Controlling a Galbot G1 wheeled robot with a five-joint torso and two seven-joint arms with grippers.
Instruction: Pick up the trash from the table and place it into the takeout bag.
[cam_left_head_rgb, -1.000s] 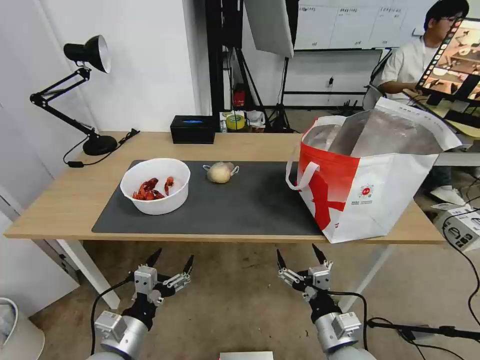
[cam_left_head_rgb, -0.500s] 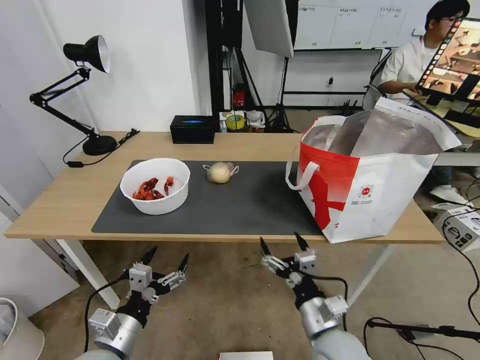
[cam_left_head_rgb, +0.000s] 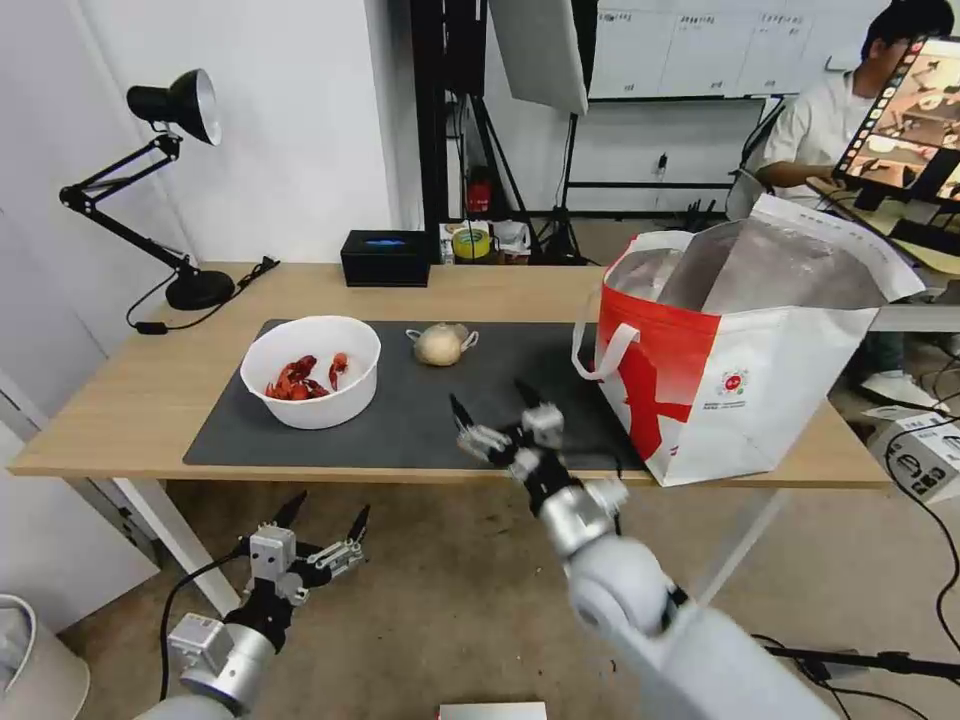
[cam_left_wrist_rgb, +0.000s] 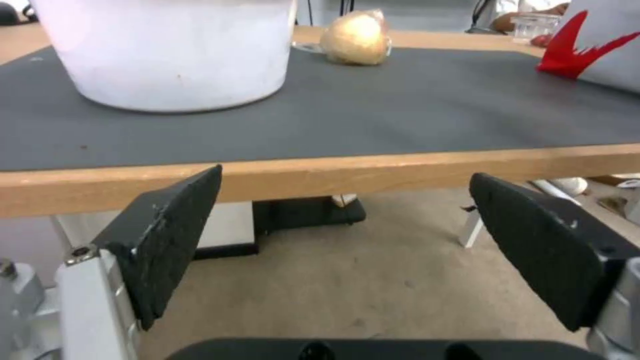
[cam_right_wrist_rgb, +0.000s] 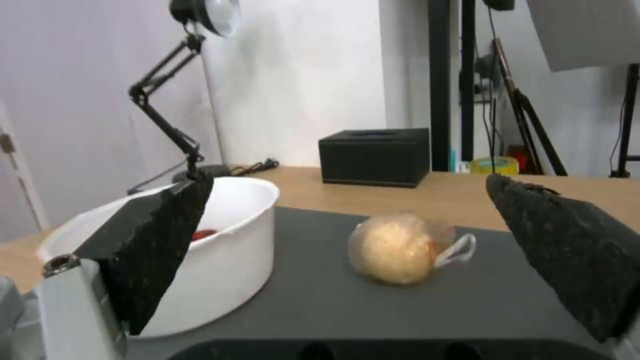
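On the dark mat (cam_left_head_rgb: 390, 430) of the table (cam_left_head_rgb: 130, 400) stands a white bowl (cam_left_head_rgb: 311, 384) with red crayfish shells. Behind it to the right lies a knotted clear bag with a beige lump (cam_left_head_rgb: 441, 344). The takeout bag (cam_left_head_rgb: 740, 370) stands open at the table's right end. My right gripper (cam_left_head_rgb: 490, 395) hovers open over the mat's front middle, empty, and faces the lump (cam_right_wrist_rgb: 393, 248) and the bowl (cam_right_wrist_rgb: 227, 260). My left gripper (cam_left_head_rgb: 328, 505) hangs open just in front of the table's front edge (cam_left_wrist_rgb: 320, 172), in line with the bowl (cam_left_wrist_rgb: 173, 55).
A black desk lamp (cam_left_head_rgb: 170, 110) stands at the table's back left and a black box (cam_left_head_rgb: 385, 258) at the back middle. The takeout bag's white strap handle (cam_left_head_rgb: 600, 350) hangs toward the mat. Bare mat lies between the bowl and the bag.
My right arm has risen from in front of the table's front edge and now reaches over the mat, shifted left. My left gripper has shifted a little.
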